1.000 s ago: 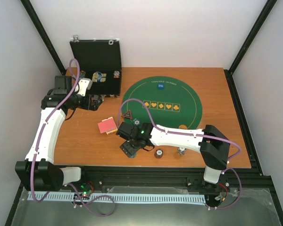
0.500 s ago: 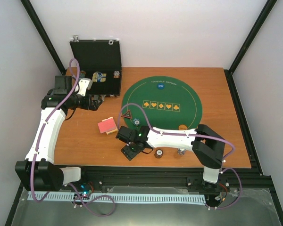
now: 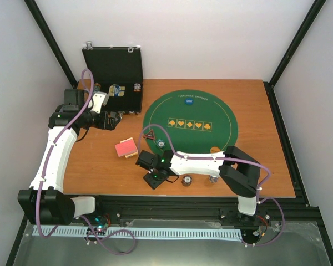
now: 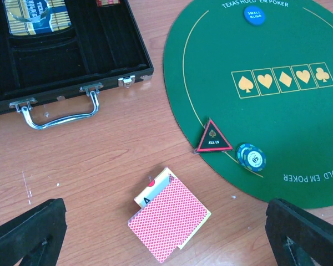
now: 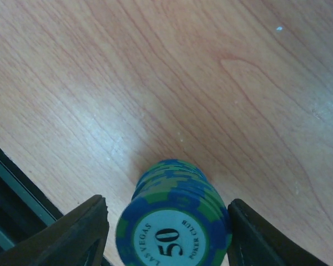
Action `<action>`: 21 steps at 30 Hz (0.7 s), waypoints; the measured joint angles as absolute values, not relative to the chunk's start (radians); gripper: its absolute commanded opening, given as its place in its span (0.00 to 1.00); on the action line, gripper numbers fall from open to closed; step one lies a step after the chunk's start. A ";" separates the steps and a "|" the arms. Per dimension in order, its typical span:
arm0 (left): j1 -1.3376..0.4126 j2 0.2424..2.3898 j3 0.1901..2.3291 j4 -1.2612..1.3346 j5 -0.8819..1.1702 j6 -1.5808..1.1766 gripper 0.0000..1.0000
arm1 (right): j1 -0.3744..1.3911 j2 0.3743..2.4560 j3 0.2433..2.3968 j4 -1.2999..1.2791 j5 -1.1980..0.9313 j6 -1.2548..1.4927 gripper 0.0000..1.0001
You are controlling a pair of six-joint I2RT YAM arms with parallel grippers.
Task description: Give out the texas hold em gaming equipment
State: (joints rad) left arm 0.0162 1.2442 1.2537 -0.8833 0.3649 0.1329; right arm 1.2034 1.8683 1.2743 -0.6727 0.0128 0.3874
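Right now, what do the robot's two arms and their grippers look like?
The left arm and right arm have white links, black joints and a looping purple cable each. The left gripper and right gripper are black, with blunt matte fingers.

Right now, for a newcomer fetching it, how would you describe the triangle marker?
Start at the big round green felt mat. On its edge nearest the red-backed playing cards lies a small black triangular marker with red edges, lettered ALL IN. Unlike the round blue-green poker chips beside it, it has three corners.

The end effector straddles a blue chip stack.
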 measured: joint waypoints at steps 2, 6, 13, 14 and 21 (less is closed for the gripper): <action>0.016 1.244 1.254 -0.883 0.364 0.133 1.00 | 1.203 1.871 1.270 -0.670 0.013 0.390 0.51; 0.016 1.244 1.254 -0.883 0.364 0.133 1.00 | 1.203 1.871 1.269 -0.662 0.014 0.391 0.49; 0.016 1.244 1.254 -0.883 0.366 0.131 1.00 | 1.203 1.871 1.269 -0.662 0.017 0.391 0.42; 0.016 1.244 1.254 -0.883 0.367 0.131 1.00 | 1.203 1.871 1.269 -0.662 0.019 0.391 0.40; 0.016 1.244 1.254 -0.883 0.371 0.129 1.00 | 1.203 1.871 1.277 -0.682 0.031 0.385 0.39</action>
